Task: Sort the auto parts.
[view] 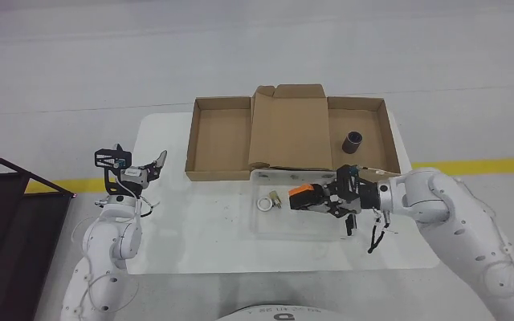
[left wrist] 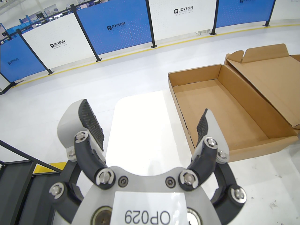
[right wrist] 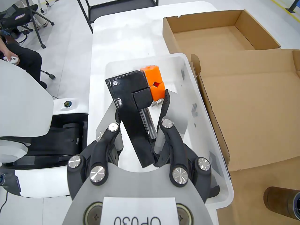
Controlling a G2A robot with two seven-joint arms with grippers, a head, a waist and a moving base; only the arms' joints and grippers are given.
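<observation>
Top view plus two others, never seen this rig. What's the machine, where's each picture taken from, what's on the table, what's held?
A two-armed robot at a white table. One camera looks down from above; the other two sit on its wrists. The right gripper is shut on a black part with an orange end, over a clear bin holding a white ring. The left gripper is open, empty. A cardboard box holds a dark cylinder.
</observation>
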